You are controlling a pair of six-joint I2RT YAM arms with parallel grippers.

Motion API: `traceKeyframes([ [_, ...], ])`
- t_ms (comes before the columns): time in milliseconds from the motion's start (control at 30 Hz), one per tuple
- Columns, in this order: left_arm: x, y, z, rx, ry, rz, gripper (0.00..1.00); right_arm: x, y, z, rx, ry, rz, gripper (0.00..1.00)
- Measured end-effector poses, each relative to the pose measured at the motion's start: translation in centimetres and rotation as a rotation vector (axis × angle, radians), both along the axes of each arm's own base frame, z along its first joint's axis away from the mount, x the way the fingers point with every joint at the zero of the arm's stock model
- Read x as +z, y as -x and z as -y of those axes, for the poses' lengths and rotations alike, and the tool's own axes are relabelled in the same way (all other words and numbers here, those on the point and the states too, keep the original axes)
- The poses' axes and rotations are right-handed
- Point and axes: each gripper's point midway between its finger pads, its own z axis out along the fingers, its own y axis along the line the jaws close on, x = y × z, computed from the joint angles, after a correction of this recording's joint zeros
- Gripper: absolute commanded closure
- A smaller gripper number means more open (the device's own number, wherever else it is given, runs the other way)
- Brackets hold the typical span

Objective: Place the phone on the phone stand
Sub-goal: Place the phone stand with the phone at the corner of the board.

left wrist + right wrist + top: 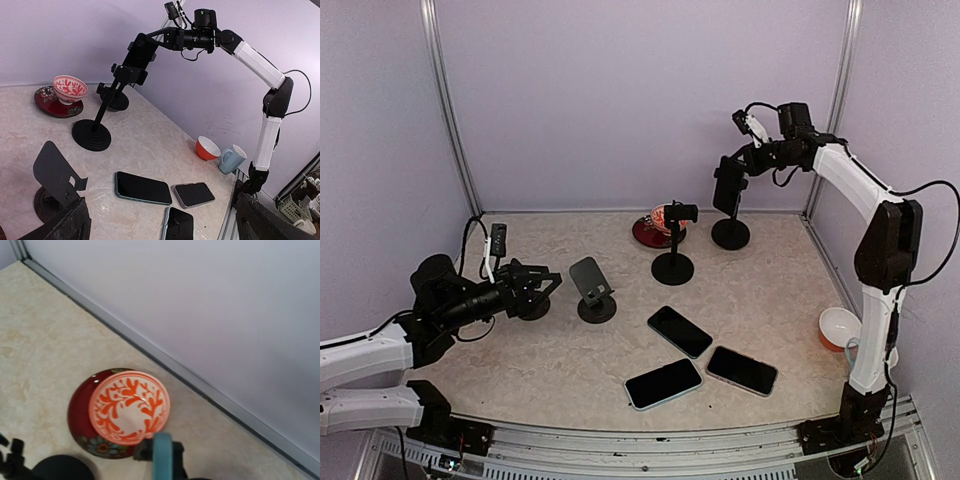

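My right gripper (740, 172) is raised at the back right and looks shut on the top of a dark phone (728, 186), held upright against the clamp of the tall black stand (730, 234). The left wrist view shows this phone (141, 52) at the stand's clamp. In the right wrist view only its teal edge (162, 457) shows; my fingertips are on either side of it. Three more phones (680, 331) (663, 383) (742, 370) lie flat at the front. My left gripper (538, 284) is open and empty at the left, well above the table.
A second tall stand (673, 262) is at mid-table and a low angled stand (591, 287) is next to my left gripper. A patterned bowl on a red plate (648, 232) sits at the back. An orange bowl (838, 327) and a blue mug (232, 159) are at the right edge.
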Motion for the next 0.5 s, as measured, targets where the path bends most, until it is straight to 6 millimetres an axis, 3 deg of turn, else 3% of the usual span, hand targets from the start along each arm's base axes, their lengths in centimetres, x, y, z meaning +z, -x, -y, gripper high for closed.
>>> traceKeyframes([
  [167, -0.6, -0.2, 0.1, 0.000, -0.010, -0.016, 0.01, -0.9, -0.8, 0.6, -0.014, -0.002, -0.008, 0.96],
  [367, -0.7, -0.2, 0.1, 0.000, -0.012, -0.018, 0.01, -2.4, -1.9, 0.5, -0.018, -0.009, -0.020, 0.48],
  [500, -1.1, -0.4, 0.2, 0.000, -0.018, -0.029, 0.01, -1.6, -2.5, 0.7, -0.031, -0.020, 0.019, 0.29],
])
